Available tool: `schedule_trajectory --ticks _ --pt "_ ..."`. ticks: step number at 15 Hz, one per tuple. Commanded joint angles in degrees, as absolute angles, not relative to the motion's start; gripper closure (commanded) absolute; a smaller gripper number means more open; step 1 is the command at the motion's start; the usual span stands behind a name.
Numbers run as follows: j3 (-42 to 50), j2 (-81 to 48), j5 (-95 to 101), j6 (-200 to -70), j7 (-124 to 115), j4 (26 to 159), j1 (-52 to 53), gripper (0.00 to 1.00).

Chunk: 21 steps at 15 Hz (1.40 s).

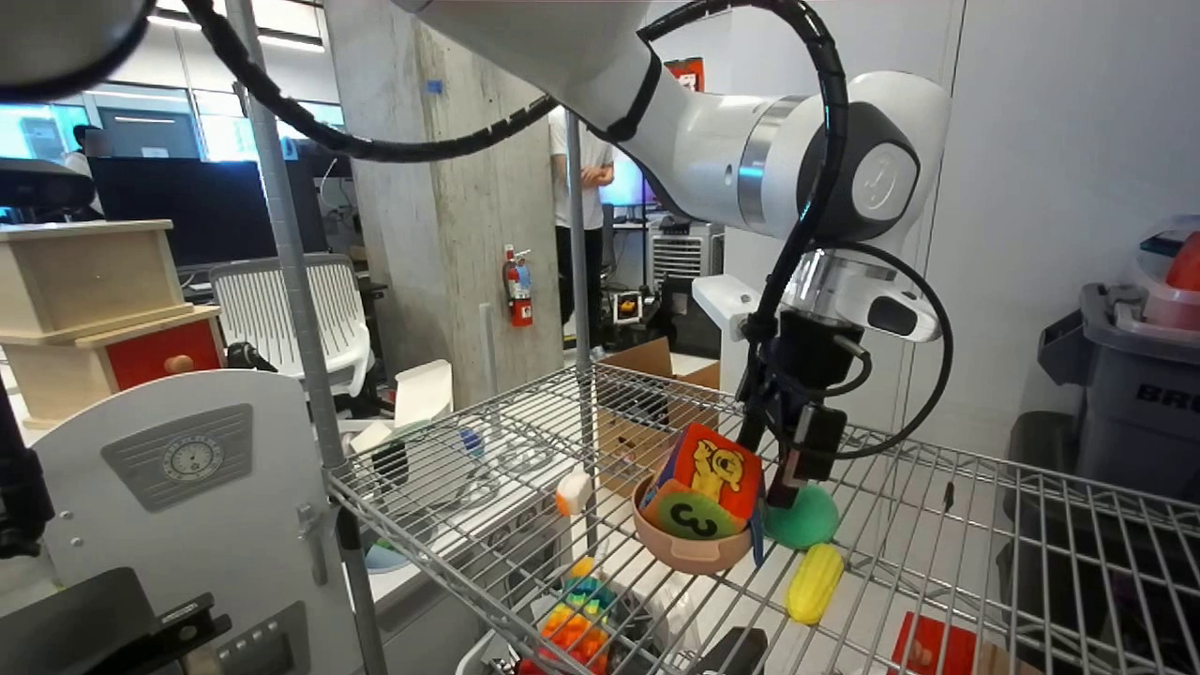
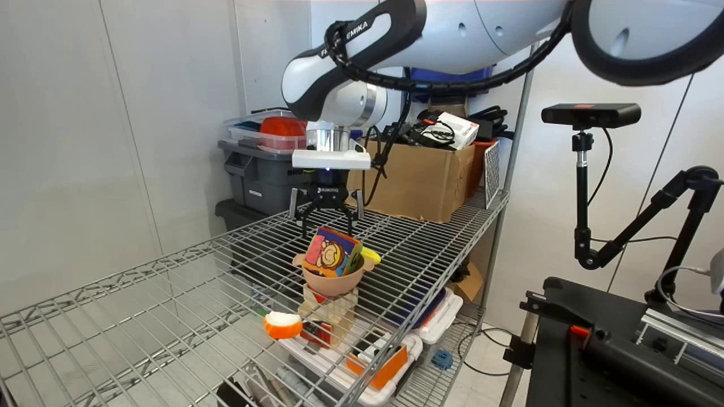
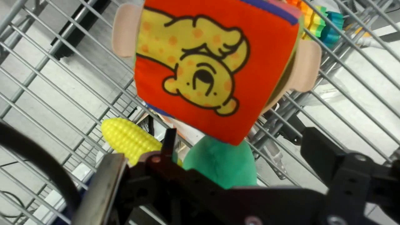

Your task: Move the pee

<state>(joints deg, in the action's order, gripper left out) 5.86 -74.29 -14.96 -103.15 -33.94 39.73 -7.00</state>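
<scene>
Step in hand, by judgement: pre-grasp alignment. The green, rounded, plastic-looking toy pea [image 1: 804,517] rests on the grey metal wire shelf [image 1: 928,534]. In an exterior view, the pinkish-beige round bowl [image 1: 689,557], material unclear, stands between its 8 and 9 o'clock; the yellow, elongated, plastic-looking toy corn cob [image 1: 814,583] lies at 6 o'clock. The black two-finger gripper [image 2: 327,232] has its fingers spread; contact cannot be determined. Next: centre on the pea, then close, clear of the bowl. In an exterior view, the multicoloured fabric cube [image 2: 334,253] tilted in the bowl apparently hides the pea; in the wrist view, gripper and cube cover its edges.
</scene>
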Motion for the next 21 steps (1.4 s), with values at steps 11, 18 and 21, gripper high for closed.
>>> schedule_trajectory --ticks 11,18,21 --pt "5.9 -84.6 -7.4 -98.6 -43.8 22.4 -8.0 0.00" --pt "6.2 -83.1 -5.5 -102.4 -43.5 25.7 -7.1 0.58" --pt "6.2 -83.2 -5.2 -103.1 -43.5 25.6 -7.0 0.79"
